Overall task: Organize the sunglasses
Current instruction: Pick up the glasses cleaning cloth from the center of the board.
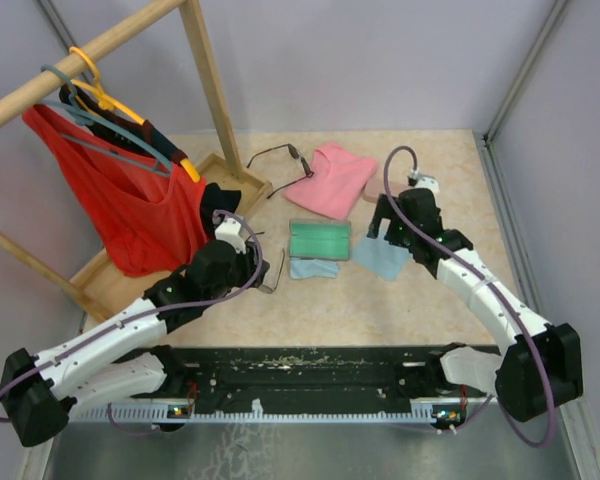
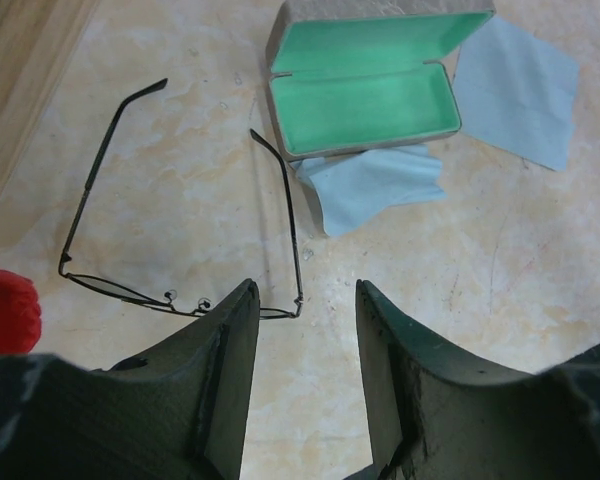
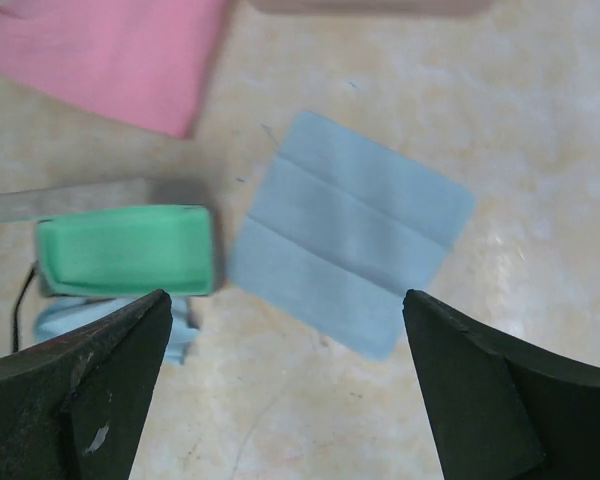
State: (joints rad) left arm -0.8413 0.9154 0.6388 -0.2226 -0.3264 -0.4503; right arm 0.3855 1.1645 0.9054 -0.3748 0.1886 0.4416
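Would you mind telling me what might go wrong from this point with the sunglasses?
The thin dark wire-framed sunglasses lie flat with arms unfolded. The left gripper, fingers open, may slip off or bend the wire, and unfolded arms may not fit the open green-lined grey case. The crumpled light-blue cloth touches that case's front and might snag.

Looks like a robot lab test cell, not a home. Plain grey walls point(image 1: 380, 60) w/ metal corner posts point(image 1: 525, 68) box in a small beige tabletop point(image 1: 380, 310). Robot arms point(image 1: 480, 290) are bolted to a black rail point(image 1: 310, 365) at the near edge. Staged props: wooden clothes rack point(image 1: 80, 62) w/ hangers point(image 1: 120, 105), glasses case point(image 1: 320, 240), cloths point(image 1: 380, 258).
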